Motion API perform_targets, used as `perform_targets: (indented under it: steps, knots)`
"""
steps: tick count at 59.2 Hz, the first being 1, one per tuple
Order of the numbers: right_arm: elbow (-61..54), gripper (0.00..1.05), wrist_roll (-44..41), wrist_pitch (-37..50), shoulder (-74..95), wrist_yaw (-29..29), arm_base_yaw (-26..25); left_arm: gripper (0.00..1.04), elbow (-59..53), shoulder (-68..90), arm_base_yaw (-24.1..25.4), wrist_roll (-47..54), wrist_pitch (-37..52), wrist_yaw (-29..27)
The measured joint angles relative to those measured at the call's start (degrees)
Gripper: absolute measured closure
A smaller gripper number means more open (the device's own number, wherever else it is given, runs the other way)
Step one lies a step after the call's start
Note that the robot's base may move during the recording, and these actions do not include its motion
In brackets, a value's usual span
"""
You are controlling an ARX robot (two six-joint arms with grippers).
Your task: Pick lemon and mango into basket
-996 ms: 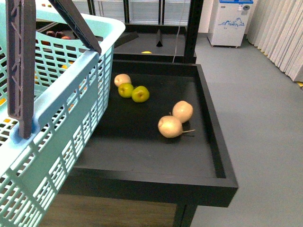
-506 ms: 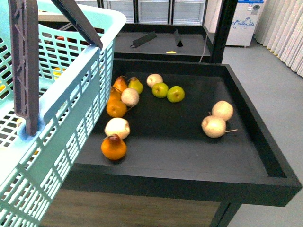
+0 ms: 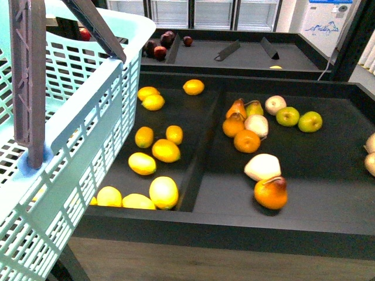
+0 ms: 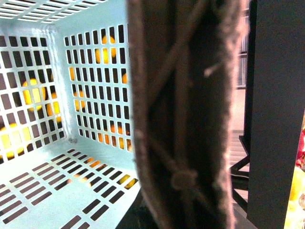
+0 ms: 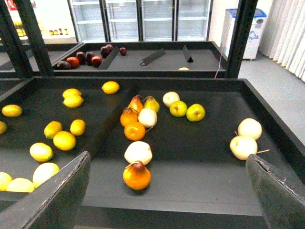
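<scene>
Ahead, the right gripper (image 5: 167,158) hangs spread wide; the lemons (image 3: 166,150) lie leftward, in the bin (image 3: 181,114) beside the basket (image 3: 88,134).

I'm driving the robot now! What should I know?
Right pincer: open, empty, facing the black fruit tray.
Left pincer: not in view; its camera shows the light turquoise slotted plastic basket and its grey-brown handle up close.
Yellow oval lemons lie in the tray's left compartment beside the basket. No mango clearly visible.
Done: nothing; the basket floor that shows is bare.
Left: both fruits.
</scene>
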Motion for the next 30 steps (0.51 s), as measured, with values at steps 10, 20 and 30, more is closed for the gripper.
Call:
perform_targets:
  steps: [10, 20, 30]
  knots:
    - [0.0, 0.09, 0.0, 0.0, 0.0, 0.0, 0.0, 1.00, -0.1, 0.0, 0.0, 0.0, 0.0, -0.1]
    - [0.0, 0.09, 0.0, 0.0, 0.0, 0.0, 0.0, 1.00, -0.1, 0.0, 0.0, 0.0, 0.0, 0.0]
    - [0.0, 0.09, 0.0, 0.0, 0.0, -0.1, 0.0, 1.00, -0.1, 0.0, 0.0, 0.0, 0.0, 0.0]
